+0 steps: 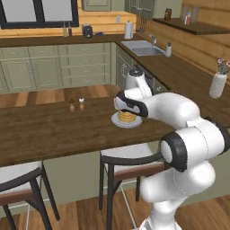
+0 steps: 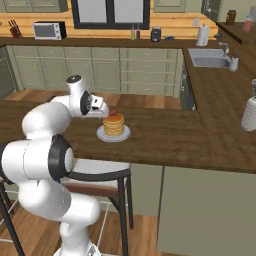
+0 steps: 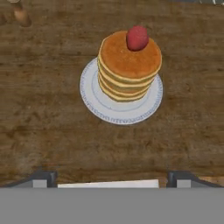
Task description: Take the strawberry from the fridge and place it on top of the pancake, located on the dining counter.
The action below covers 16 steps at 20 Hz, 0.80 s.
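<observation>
Strawberry (image 3: 137, 37) | small, red, roundish | atop pancake (image 3: 129, 65) stack edge

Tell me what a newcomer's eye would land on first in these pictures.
First, the red strawberry sitting on top of the pancake stack, near its edge, on a round plate on the dining counter. Next, the big white arm reaching over the counter, its open gripper clear of the fruit.

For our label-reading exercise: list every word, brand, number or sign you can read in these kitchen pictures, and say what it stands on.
None can be read.
microwave: front shows no legible brand or digits.
bottles on the shelf: any labels are too small and blurred.
plate under the pancake: its rim has a dotted pattern, no lettering.
</observation>
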Available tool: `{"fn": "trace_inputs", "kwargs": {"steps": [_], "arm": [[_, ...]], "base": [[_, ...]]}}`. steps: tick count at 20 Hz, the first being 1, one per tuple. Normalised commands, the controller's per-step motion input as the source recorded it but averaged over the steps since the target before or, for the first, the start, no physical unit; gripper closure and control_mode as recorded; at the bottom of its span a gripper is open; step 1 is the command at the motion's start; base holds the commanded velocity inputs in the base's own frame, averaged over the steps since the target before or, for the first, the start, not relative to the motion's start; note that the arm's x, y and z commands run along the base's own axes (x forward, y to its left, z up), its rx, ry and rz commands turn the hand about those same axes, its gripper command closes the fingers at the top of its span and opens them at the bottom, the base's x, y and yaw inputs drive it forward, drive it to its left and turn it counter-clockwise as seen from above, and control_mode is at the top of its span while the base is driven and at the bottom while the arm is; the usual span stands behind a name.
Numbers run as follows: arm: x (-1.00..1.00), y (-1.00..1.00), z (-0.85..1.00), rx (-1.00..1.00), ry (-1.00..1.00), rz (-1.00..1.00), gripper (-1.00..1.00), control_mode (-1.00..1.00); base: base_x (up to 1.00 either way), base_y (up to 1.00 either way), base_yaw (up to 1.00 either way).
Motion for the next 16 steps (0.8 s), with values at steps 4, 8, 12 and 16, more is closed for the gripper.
{"fn": "trace_inputs", "kwargs": {"steps": [4,8,12,16], "arm": [[-0.92,0.39,0.98,-0.01,0.10,0.00,-1.00,-1.00],[-0.90,0.49,0.47,-0.09,0.06,0.00,-1.00,-1.00],[-0.82,0.56,0.43,-0.21,0.11,0.00,-1.00,-1.00],[-0.68,0.54,0.11,-0.31,0.16,0.00,-1.00,-1.00]], "base": [[0.00,0.00,0.00],[0.00,0.00,0.00],[0.00,0.00,0.00],[0.00,0.00,0.00]]}}
